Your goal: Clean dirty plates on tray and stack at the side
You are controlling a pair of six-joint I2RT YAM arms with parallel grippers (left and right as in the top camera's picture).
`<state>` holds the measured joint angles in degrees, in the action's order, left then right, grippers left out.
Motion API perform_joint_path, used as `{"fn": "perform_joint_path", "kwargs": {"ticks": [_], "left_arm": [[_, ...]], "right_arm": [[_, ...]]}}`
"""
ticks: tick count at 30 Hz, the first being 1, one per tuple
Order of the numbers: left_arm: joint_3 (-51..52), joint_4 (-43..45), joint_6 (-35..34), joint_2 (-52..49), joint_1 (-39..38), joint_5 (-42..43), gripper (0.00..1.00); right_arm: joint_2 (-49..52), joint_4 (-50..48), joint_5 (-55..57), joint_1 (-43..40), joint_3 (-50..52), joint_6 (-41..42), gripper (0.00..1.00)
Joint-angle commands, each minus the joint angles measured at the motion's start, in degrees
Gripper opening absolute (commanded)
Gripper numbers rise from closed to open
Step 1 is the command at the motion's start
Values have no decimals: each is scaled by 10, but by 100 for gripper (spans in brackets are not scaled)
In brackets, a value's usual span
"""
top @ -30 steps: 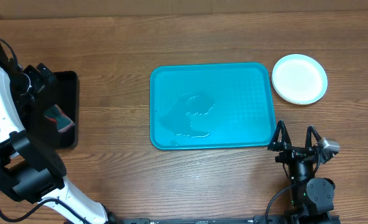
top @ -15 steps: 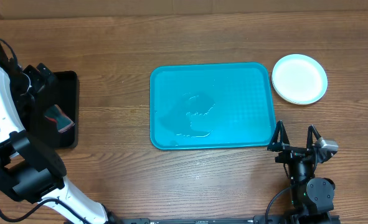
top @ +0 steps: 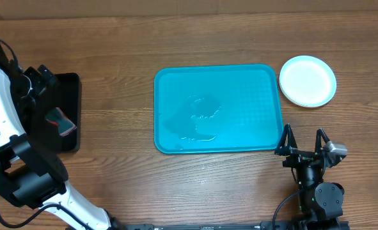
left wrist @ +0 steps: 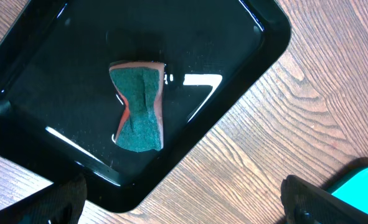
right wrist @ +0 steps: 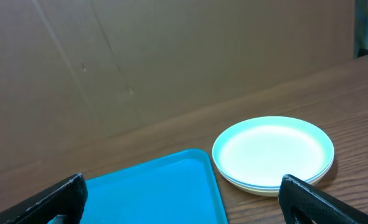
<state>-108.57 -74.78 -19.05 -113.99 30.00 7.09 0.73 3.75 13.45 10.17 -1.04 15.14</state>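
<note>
The plates [top: 307, 80] sit in one stack on the table just right of the teal tray [top: 218, 107], light-blue-rimmed one on top, its centre white and without smears; the stack also shows in the right wrist view [right wrist: 273, 152]. The tray holds no plates, only a wet patch [top: 201, 118]. My right gripper [top: 302, 144] is open and empty near the tray's front right corner [right wrist: 171, 186]. My left gripper [left wrist: 184, 202] is open and empty, above the black tray [left wrist: 78, 93].
A small black tray [top: 59, 112] stands at the far left with a green and orange sponge [top: 61, 121] in it; the sponge lies in shallow water in the left wrist view [left wrist: 140, 106]. A brown wall rises behind the table [right wrist: 140, 62].
</note>
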Motion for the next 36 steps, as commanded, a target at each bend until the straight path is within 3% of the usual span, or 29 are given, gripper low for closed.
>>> {"fn": "perform_joint_path", "kwargs": {"ticks": [1, 26, 36], "left_arm": [[-2, 0, 7, 9, -5, 2, 100], [-2, 1, 7, 7, -8, 2, 100], [-2, 7, 7, 91, -38, 2, 100]], "right_arm": [[-6, -3, -2, -2, 6, -3, 100], [-6, -3, -2, -2, 6, -4, 100], [-6, -3, -2, -2, 6, -4, 100]]}}
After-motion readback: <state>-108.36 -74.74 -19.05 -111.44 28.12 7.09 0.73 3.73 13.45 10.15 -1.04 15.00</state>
